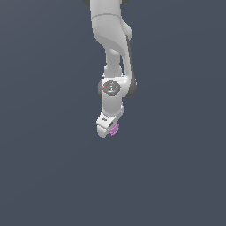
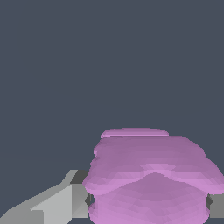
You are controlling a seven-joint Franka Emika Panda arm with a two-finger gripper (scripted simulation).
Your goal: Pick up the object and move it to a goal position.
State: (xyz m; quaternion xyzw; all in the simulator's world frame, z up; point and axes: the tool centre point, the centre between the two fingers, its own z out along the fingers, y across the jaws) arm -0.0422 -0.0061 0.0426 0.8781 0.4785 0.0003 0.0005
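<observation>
1. The place was a bare simulated scene, not a real room such as a home, kitchen or workshop.
2. A flat, even slate-grey backdrop filled both views, with no visible edge or texture.
3. The white robot arm and the pink lump had smooth, faceted, computer-drawn surfaces.
4. The lump's angular facets showed plainly in the wrist view.

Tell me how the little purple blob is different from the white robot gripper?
The object is pinkish-purple; the gripper is white and grey. The object is tiny in the exterior view, while the gripper is much bigger. The object looks lumpy and faceted; the gripper has flat, smooth faces. They sit right together, the object between the fingers.
</observation>
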